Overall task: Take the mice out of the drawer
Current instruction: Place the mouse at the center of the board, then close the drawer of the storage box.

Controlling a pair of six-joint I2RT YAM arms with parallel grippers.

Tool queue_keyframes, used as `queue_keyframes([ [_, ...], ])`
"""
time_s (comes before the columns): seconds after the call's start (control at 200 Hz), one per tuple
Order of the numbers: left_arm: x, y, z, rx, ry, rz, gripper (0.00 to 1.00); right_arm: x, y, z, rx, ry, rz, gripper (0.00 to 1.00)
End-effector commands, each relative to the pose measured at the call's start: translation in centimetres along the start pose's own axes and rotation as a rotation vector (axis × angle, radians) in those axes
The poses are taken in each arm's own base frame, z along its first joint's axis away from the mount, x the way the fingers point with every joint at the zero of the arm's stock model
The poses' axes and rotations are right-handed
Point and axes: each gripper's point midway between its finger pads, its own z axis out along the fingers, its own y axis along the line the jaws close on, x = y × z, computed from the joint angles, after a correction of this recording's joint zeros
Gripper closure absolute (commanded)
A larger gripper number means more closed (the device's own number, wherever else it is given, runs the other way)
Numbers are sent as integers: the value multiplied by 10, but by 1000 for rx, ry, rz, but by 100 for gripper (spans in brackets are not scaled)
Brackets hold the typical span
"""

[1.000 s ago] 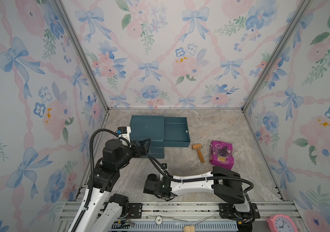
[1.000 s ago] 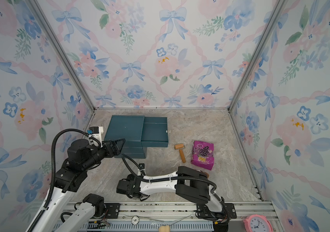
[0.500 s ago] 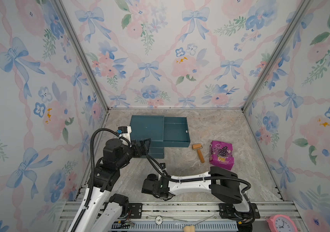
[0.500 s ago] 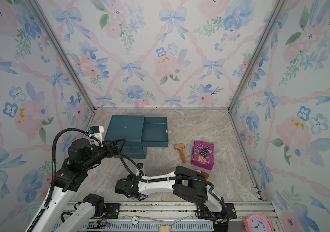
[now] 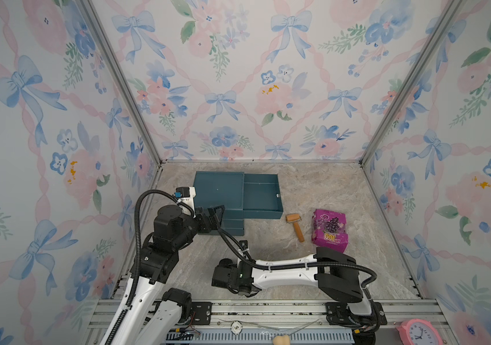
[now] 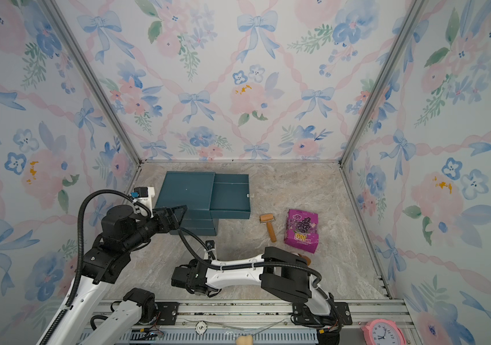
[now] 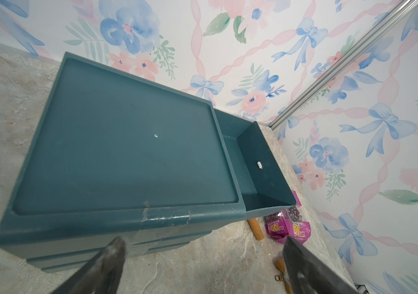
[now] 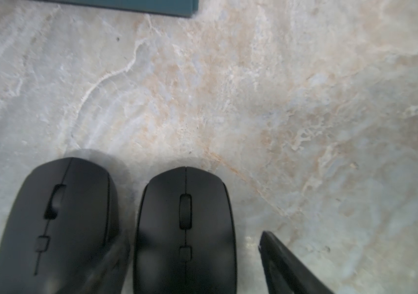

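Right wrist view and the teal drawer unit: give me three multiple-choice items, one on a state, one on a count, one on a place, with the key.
1. The top drawer of the teal drawer unit is:
A) shut
B) pulled out, no mouse in its visible part
C) pulled out and full of mice

2. How many black mice show in the right wrist view?
A) one
B) two
C) four

3. Those mice lie:
A) inside the drawer
B) on top of the drawer unit
C) on the marble tabletop

Key:
1 B, its bare floor shows in both top views.
2 B, they lie side by side.
3 C, marble shows beside and between them.
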Motion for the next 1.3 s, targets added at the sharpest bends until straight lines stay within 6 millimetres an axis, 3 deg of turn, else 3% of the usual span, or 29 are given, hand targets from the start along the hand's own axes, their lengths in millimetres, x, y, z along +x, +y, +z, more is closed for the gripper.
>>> queue_keyframes([
  [0.0,-14,-7,-6,4,-33,30,2,-36,-2,-38,-30,-57,21,17],
  [0.1,-23,-9,-7,-4,-47,45,2,-68,-7,-70,-42,-139,9,15],
  [0.185,-33,-16,-6,2,-42,71,2,-101,-27,-97,-14,-212,-2,9],
  [0.365,-45,-19,10,-32,79,146,2,-171,-101,-145,47,-344,38,0],
  [0.45,-55,-12,15,-79,99,165,2,-199,-143,-163,50,-390,88,4],
  [0.57,-61,11,27,-123,152,133,2,-219,-198,-164,53,-406,178,4],
  [0.69,-57,38,44,-149,207,59,2,-225,-237,-137,-9,-345,273,4],
  [0.83,-51,58,59,-178,256,35,2,-223,-251,-98,-103,-233,324,4],
  [0.91,-48,72,66,-198,278,8,2,-220,-247,-78,-121,-165,304,4],
  [1.135,-35,72,84,-129,351,-39,2,-220,-201,-32,-252,-35,164,4],
  [1.295,-27,64,88,-65,385,-63,2,-228,-177,-24,-325,3,116,4],
])
